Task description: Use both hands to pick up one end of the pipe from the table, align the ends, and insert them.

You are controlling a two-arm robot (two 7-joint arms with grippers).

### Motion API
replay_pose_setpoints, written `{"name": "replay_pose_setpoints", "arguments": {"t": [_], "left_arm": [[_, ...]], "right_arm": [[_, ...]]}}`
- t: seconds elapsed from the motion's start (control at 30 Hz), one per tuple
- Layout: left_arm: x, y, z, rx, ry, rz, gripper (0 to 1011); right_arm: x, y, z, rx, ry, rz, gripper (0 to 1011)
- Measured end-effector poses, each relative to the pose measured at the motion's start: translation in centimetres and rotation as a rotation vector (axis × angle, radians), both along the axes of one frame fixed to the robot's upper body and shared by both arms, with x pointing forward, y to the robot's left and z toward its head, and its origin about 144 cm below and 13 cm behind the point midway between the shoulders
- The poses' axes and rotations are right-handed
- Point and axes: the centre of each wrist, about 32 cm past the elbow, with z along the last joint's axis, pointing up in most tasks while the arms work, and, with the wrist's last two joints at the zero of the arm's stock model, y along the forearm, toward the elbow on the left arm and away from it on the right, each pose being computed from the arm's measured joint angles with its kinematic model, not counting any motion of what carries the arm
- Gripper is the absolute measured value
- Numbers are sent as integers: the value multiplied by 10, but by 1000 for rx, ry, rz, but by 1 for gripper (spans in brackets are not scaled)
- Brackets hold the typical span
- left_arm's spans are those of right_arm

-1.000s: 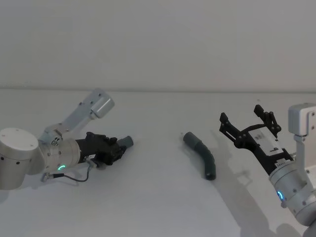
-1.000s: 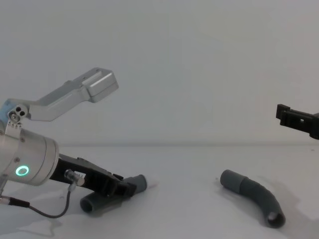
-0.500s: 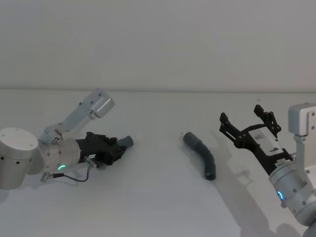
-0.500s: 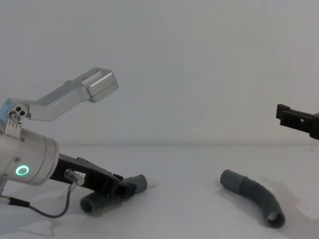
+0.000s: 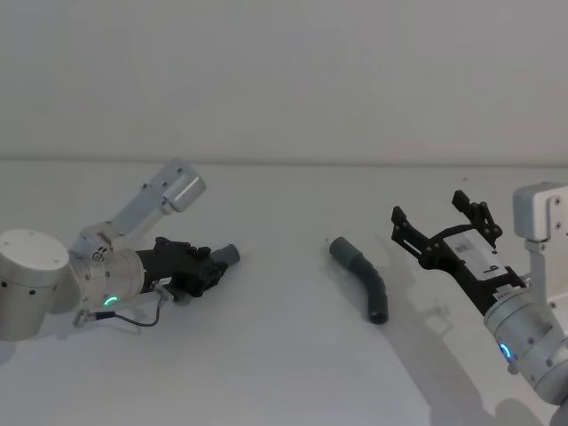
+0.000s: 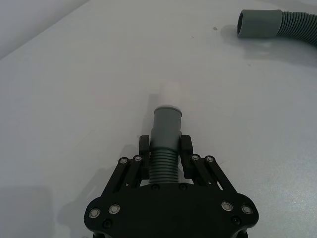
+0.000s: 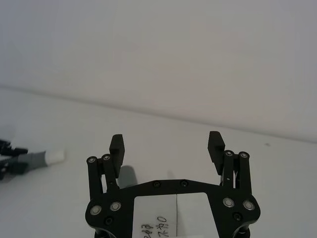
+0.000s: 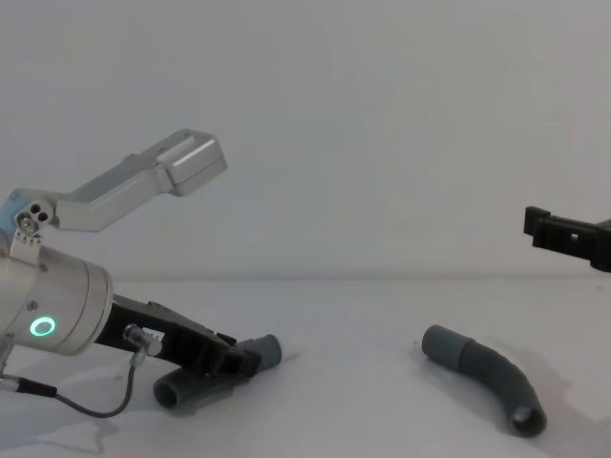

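Now the left pincer point(image 6: 165, 145) is clamped round the white-tipped pipe piece point(image 6: 167, 124), low on the surface point(image 5: 284, 364); the right pincer point(image 7: 166, 141) gapes wide, empty, the other piece point(image 5: 366, 280) lying near its fingertips.

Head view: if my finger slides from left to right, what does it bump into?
left gripper, shut on the white-tipped hose → loose curved hose → right gripper, open
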Motion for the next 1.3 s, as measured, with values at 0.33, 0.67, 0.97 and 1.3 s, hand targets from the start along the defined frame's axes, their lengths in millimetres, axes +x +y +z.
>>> {"name": "replay_pose_setpoints", "arguments": {"t": [0.33,0.67,0.97,1.3], "left_arm": [[0,0,0,0,0,0,351],[0,0,0,0,0,0,351],[0,0,0,0,0,0,351],[0,0,0,0,0,0,351]], "right_arm": [[0,-2,13,-65,97,73,1002],[4,2,25,-139,212,153,1001],[12,9,31,-196,295,192,1002],[23,16,32,-224,368,177,1001]]}}
